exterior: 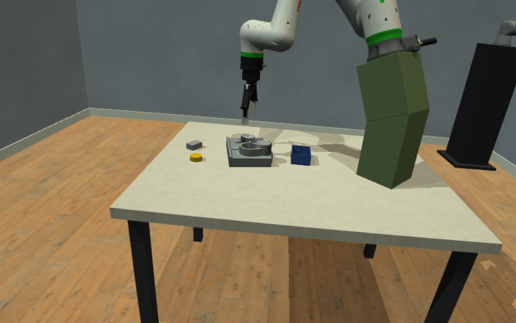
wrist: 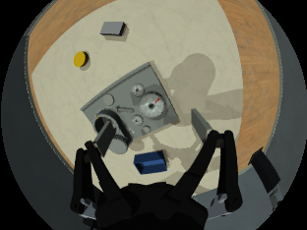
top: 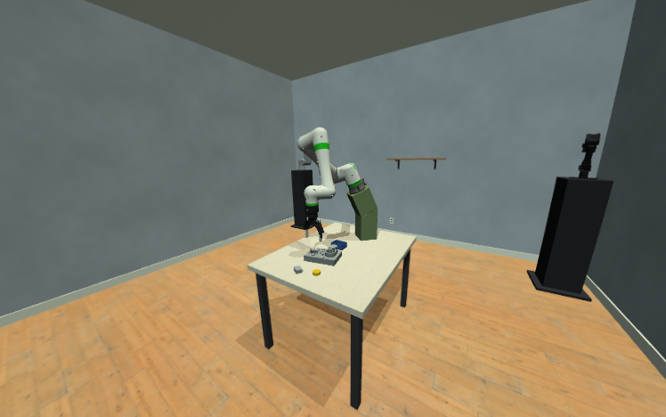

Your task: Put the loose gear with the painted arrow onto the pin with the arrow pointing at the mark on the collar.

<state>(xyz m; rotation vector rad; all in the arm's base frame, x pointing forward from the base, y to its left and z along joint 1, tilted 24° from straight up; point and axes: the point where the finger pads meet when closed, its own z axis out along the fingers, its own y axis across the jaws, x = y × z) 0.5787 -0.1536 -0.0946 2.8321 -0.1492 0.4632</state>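
- The pale, faintly marbled desk (exterior: 243, 197) on four black legs carries one flat grey timing case (exterior: 249, 159), rectangular with a chamfered corner.
- On the case stand one wide dark ring-shaped collar (exterior: 254, 149) with a knurled rim and, behind it, one small silvery toothed gear with a red painted arrow (exterior: 247, 136); the wrist view shows it as a light toothed disc (wrist: 152, 103) on the case, but I cannot tell whether it is fully down on the pin.
- To one side of the case lie one small grey block (exterior: 194, 144) and one flat yellow disc (exterior: 196, 157), both apart from it; on the other side sits one open blue box (exterior: 301, 155).
- The black two-finger gripper (exterior: 247, 114) hangs above the far edge of the case, fingers spread wide, gripping nothing.
- The arm's slanted olive-green pedestal (exterior: 392, 118) rises from the desk beyond the blue box.
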